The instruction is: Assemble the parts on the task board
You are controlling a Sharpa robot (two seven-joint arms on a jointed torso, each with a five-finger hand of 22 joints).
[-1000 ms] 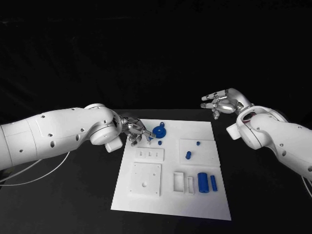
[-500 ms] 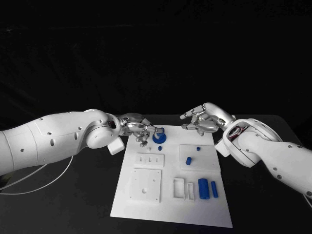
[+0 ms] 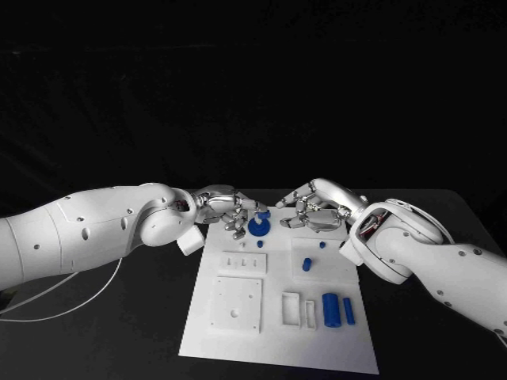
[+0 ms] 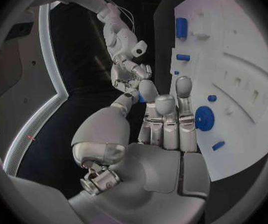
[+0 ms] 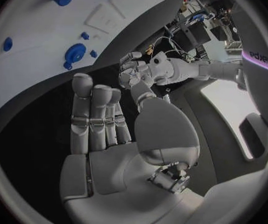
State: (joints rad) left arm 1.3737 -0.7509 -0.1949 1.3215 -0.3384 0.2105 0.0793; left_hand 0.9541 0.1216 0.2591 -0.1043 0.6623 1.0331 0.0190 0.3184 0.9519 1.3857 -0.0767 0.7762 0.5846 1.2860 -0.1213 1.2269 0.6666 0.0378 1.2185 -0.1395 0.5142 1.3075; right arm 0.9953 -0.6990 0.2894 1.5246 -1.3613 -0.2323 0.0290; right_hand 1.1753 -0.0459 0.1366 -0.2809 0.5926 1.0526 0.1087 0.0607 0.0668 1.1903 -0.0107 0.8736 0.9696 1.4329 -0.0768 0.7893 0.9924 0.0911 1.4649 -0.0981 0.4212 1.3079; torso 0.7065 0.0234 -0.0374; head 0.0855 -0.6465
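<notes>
Both hands hover empty with fingers apart at the far end of the task board (image 3: 279, 332): the left hand (image 3: 233, 212) just beside the blue round part (image 3: 259, 225), the right hand (image 3: 317, 207) near it. To grasp cleanly, I would lower one hand squarely over the disc's hub.

White task board (image 3: 322, 332) lies mid-table (image 3: 116, 332); round blue disc part (image 3: 259, 226) at its upper edge, left hand (image 3: 229, 212) and right hand (image 3: 317, 207) flanking.

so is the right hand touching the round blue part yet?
Apart. The right wrist view shows the right hand open, with dark table between its fingertips and the round blue part on the task board.
</notes>
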